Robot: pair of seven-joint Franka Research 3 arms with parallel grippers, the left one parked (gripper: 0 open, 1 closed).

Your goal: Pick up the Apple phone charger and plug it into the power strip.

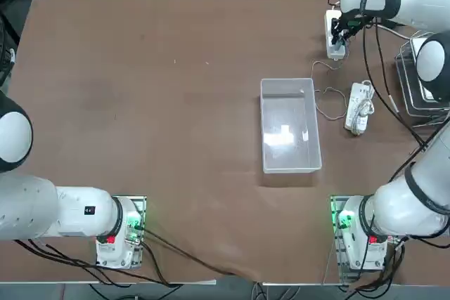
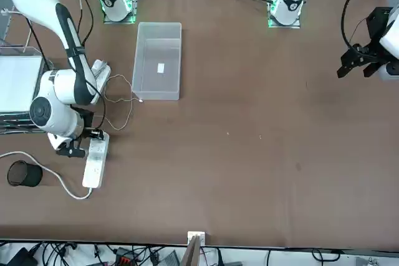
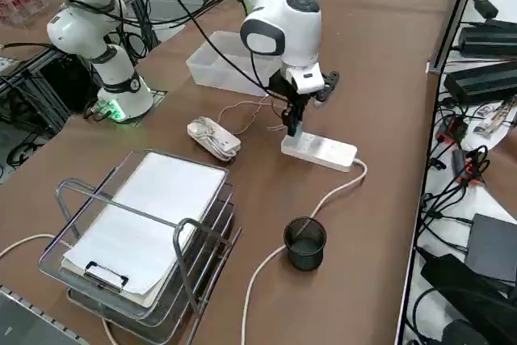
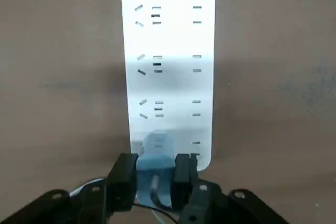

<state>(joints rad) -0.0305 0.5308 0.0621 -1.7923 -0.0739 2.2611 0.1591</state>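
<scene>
Brown tabletop throughout, with cables and racks around its edges. From the front camera I read left to right: a wire tray with paper, a black cup on the near side of the claw, then the right gripper standing over the power strip, a shorter lumpy strip beyond it, and a clear bin further off

Wrist camera shows the fingers clamped on the Apple phone charger, which sits at the last socket on the strip end nearest the claw. Its thin cable trails off toward the bin

Risks, as I judge them: prongs slightly off the slots, so a downward push jams or skates the strip, which appears unfixed; the trailing cable could tug the charger askew; letting go early may leave it half seated

Hidden: the prongs and the socket under the charger, so I cannot tell how far it is seated. The strip's far end is cut off in the wrist view
</scene>
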